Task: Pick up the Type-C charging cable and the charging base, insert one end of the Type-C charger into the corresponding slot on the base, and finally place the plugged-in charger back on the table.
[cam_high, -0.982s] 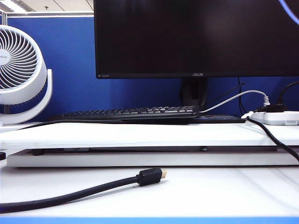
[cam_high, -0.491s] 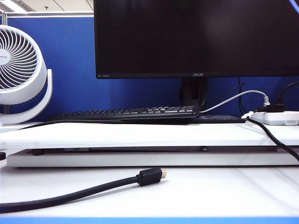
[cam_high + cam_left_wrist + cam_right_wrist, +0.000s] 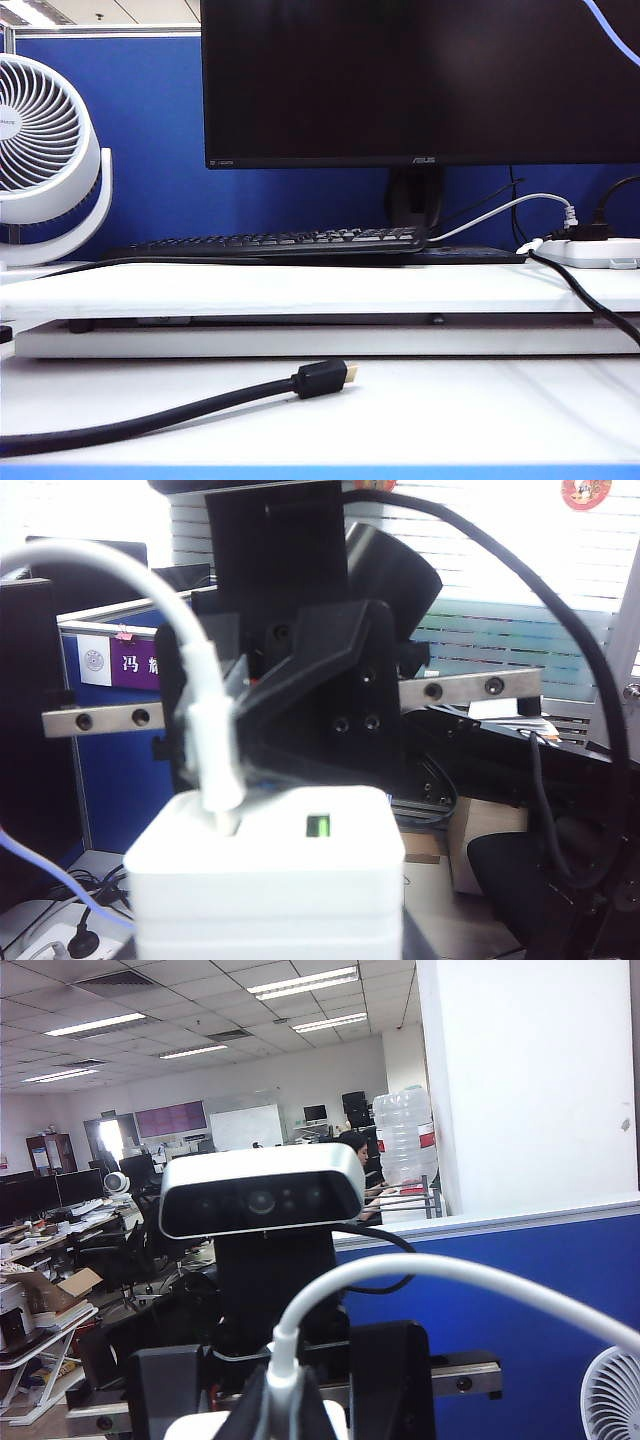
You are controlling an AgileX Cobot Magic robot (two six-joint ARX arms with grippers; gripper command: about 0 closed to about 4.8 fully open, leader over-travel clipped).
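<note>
Plug looks seated. Your left gripper (image 3: 265,920) clamps the charging base (image 3: 265,875) aloft, off the tabletop (image 3: 420,410); your right gripper (image 3: 285,1415), pressed together, pinches the cable (image 3: 205,730) plug at the port. Next: open the right gripper to let go of the plug.

Neither arm appears in the exterior view; both grippers are held up in the air, facing each other, and show only in the 2 wrist views. The left gripper (image 3: 265,930) is closed around the charging base (image 3: 265,885), which fills the near part of its wrist view. Facing it, the right gripper (image 3: 215,745) shows as a black wedge-shaped body on a metal rail, its 2 fingers pinched shut on the plug of the Type-C charging cable (image 3: 205,715), which meets the base's top face.
</note>
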